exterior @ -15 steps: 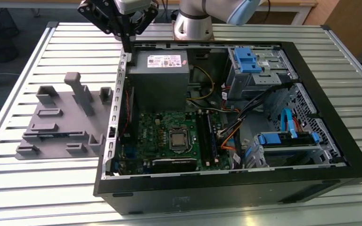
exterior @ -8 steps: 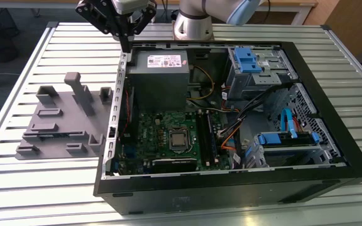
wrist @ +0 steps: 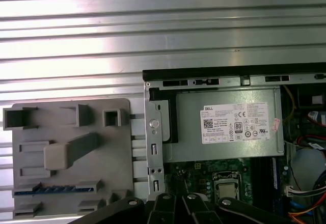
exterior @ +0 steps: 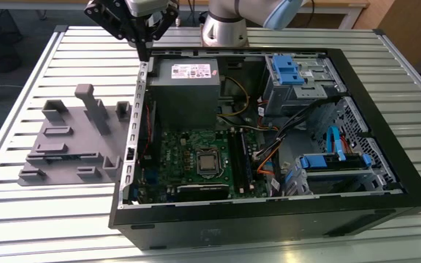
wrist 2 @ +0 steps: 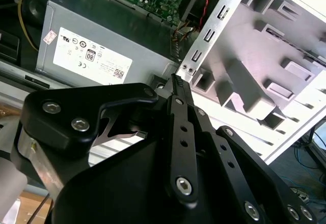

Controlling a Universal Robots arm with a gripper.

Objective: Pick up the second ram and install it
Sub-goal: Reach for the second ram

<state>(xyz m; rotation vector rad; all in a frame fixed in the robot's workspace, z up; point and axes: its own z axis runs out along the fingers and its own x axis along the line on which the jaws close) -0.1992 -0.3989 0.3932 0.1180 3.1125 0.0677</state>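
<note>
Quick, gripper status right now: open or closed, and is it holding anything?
Gripper: closed, holding nothing, above the case's edge. The second ram lies in the grey fixture.

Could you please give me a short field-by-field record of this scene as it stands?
gripper: shut, holding nothing, over the wall of the computer case beside the power supply
second ram: lying in the grey fixture, apart from the gripper
grey fixture: on the slatted table, at the exterior view's left of the computer case
computer case: open, motherboard exposed
task state: ram not yet picked up
</note>
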